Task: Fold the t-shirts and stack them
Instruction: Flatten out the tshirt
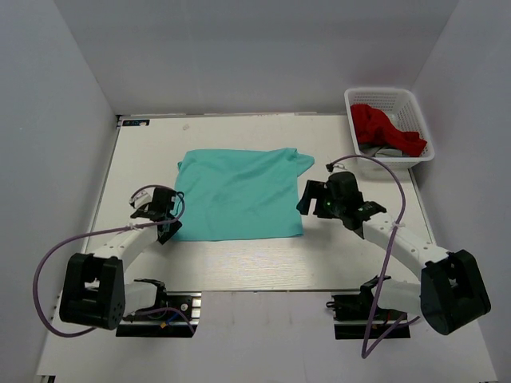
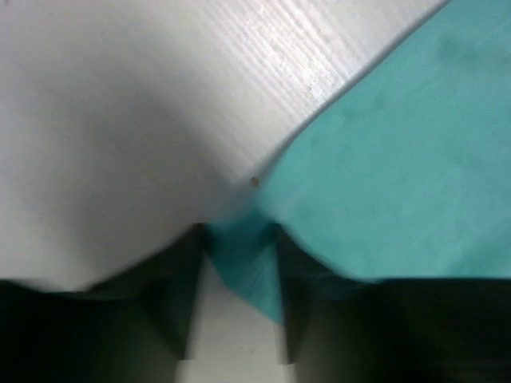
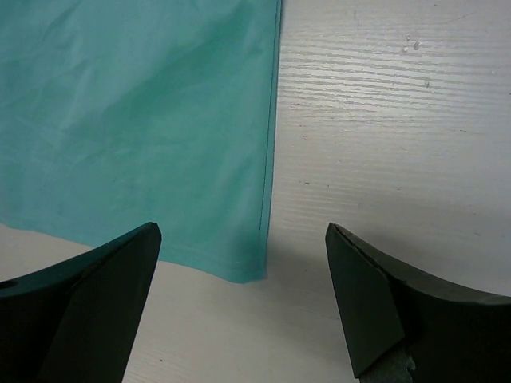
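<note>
Left end effector (image 2: 238, 263) is closing on the teal t-shirt (image 1: 239, 195) at its near-left corner, while the right end effector (image 3: 242, 239) is hanging wide open over the near-right corner on the surface (image 1: 239, 263).

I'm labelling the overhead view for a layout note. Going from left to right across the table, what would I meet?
left gripper → teal t-shirt → right gripper → white basket holding a red garment

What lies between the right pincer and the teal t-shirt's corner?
Only bare white table: in the right wrist view the corner of the teal t-shirt sits inside the gap of the open right pincer.
</note>
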Controlling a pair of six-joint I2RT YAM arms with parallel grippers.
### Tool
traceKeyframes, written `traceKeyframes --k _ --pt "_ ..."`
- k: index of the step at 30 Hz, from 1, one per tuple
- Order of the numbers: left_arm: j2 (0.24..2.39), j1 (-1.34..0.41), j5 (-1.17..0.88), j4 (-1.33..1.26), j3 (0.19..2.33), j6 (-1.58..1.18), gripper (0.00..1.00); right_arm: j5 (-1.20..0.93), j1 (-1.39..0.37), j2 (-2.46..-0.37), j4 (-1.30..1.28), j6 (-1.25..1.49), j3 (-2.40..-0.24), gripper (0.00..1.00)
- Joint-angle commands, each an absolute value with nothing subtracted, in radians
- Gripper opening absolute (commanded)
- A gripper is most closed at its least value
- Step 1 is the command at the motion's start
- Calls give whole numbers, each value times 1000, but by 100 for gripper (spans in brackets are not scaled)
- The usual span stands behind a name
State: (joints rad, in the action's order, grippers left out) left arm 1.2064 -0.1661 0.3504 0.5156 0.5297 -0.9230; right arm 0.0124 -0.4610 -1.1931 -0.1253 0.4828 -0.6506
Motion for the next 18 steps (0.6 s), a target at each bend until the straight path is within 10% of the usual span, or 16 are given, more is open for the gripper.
traceKeyframes --k 1,5,18 --pt "1284 -163 315 466 535 -919 38 54 -489 -1195 -132 465 -646 90" --pt "1356 -163 302 466 557 -919 0 89 -512 -1219 -167 477 -640 90" --pt "1256 -172 249 387 489 -873 0 11 -621 -1394 -141 587 -644 79"
